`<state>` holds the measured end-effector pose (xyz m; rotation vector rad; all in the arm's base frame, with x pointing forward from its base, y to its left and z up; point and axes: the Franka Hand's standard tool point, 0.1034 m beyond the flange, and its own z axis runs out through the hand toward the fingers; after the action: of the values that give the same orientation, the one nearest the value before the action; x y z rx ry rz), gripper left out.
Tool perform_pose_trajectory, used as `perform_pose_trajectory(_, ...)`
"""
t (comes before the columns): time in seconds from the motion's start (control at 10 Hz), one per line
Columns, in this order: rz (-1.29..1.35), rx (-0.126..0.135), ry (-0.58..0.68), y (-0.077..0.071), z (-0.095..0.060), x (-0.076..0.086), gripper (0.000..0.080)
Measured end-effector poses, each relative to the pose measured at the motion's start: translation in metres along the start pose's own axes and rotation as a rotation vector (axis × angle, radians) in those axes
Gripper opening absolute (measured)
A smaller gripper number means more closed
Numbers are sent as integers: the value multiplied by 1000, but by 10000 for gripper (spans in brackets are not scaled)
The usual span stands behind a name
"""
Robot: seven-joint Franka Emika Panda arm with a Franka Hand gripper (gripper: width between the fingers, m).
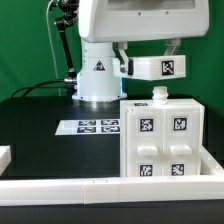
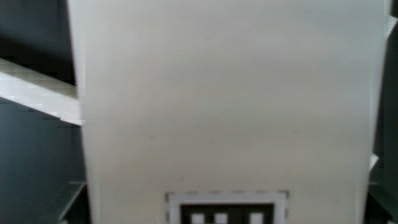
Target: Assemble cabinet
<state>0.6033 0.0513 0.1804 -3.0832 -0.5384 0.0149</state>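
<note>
The cabinet body (image 1: 165,140) is a white box with several square black-and-white markers on its front. It stands on the black table at the exterior view's right. A small white stub (image 1: 158,95) sticks up from its top. My gripper (image 1: 131,66) hangs above the box, shut on a white block that carries markers on its top and side. It holds the block in the air, clear of the box top. In the wrist view the block (image 2: 222,100) fills most of the picture, with one marker (image 2: 226,210) at the edge. The fingertips are hidden there.
The marker board (image 1: 98,126) lies flat to the left of the box. The white robot pedestal (image 1: 97,75) stands behind it. A white rail (image 1: 60,190) runs along the table's front edge. A white piece (image 1: 5,155) shows at the far left.
</note>
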Motion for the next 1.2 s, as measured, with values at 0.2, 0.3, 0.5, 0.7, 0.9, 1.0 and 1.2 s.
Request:
perform_pose_trajectory(0.2, 0, 3, -10, -4, 5, 5, 544)
perform_pose_trajectory(0.3, 1, 3, -11, -4, 5, 4, 544)
perform_pose_trajectory(0.5, 0, 4, -12, -4, 6, 4, 544)
perform_pose_trajectory(0.7, -5, 5, -14, -12, 9, 9, 544)
perform_pose_trajectory(0.9, -8, 4, -10, -11, 12, 16, 544)
perform_pose_trajectory(1.0, -8, 3, -8, -11, 12, 19, 544)
perform_pose_trajectory(1.2, -10, 2, -5, -11, 13, 19, 544)
